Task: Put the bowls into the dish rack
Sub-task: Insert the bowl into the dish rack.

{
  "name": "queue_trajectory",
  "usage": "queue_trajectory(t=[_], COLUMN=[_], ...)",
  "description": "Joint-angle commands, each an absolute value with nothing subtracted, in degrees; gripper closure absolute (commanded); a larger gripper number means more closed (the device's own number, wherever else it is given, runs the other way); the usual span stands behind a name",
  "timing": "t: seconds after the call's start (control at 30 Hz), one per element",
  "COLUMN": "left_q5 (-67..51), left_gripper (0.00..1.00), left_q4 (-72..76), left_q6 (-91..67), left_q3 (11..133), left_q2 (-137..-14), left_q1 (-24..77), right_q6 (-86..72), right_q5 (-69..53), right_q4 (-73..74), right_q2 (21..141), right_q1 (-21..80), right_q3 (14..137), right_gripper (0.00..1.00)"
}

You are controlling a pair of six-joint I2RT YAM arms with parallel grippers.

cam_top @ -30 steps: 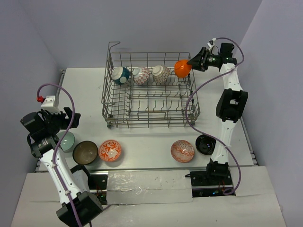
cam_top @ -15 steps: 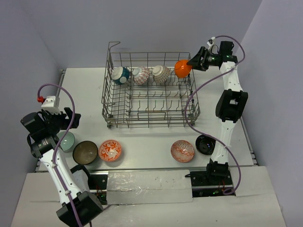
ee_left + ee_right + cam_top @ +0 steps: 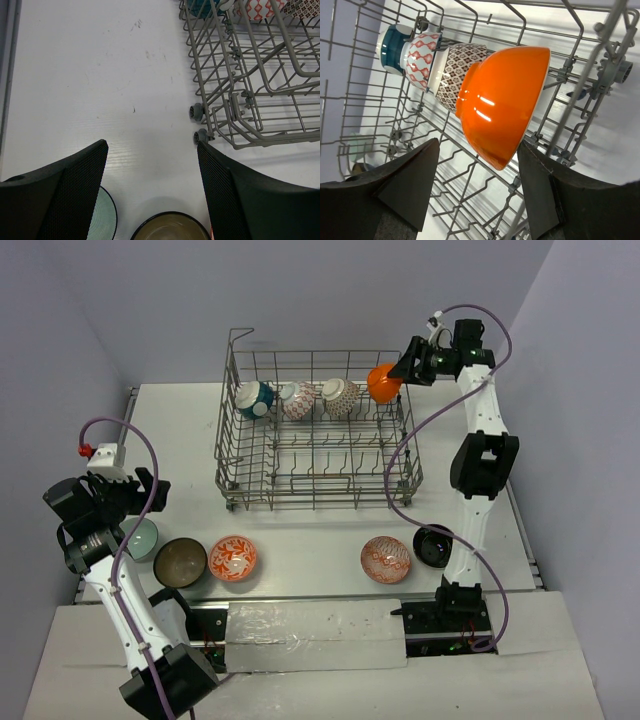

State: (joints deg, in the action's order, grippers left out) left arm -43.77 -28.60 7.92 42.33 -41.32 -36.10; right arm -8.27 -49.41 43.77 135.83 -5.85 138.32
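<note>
The grey wire dish rack [image 3: 300, 502] holds a row of bowls on edge along its back: teal [image 3: 254, 399], red-patterned [image 3: 297, 399], brown-patterned [image 3: 340, 397] and orange [image 3: 384, 383]. My right gripper [image 3: 408, 368] is open at the rack's back right corner. In the right wrist view its fingers [image 3: 479, 147] stand wide apart just short of the orange bowl [image 3: 505, 105], which rests in the rack [image 3: 580, 85]. My left gripper [image 3: 150, 490] is open and empty above the pale green bowl [image 3: 143, 537] and the brown bowl [image 3: 181, 561].
An orange-patterned bowl [image 3: 232, 557], a red-patterned bowl [image 3: 386, 559] and a black bowl [image 3: 434, 545] sit on the table in front of the rack. In the left wrist view, the rack's corner [image 3: 240, 100] lies ahead to the right of my open gripper [image 3: 151, 147].
My right gripper has shifted slightly left and back beside the orange bowl, staying open. The bowl and my left arm have not moved.
</note>
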Motion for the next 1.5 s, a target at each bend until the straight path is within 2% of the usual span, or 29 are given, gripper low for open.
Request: queue_trajectory(t=[0.0,0.27,1.47], left_q5=[-45.9,-45.8,-46.6], left_gripper=[0.22,0.22,0.23], left_q4=[-28.4,-28.4,-29.0], left_q6=[9.1,9.1,9.5], left_q3=[42.5,42.5,42.5], left_q2=[-40.4,-40.4,-40.7], left_q1=[-36.6,-36.7,-37.6], right_q6=[-5.3,-2.8,-0.6], right_q5=[-46.2,-41.1,-40.6], right_q4=[46.5,47.5,47.8], right_q2=[130.8,127.8,125.5], right_q1=[-3.7,-3.9,-6.4], right_q3=[140.9,136.5,131.7], right_gripper=[0.29,0.28,0.28])
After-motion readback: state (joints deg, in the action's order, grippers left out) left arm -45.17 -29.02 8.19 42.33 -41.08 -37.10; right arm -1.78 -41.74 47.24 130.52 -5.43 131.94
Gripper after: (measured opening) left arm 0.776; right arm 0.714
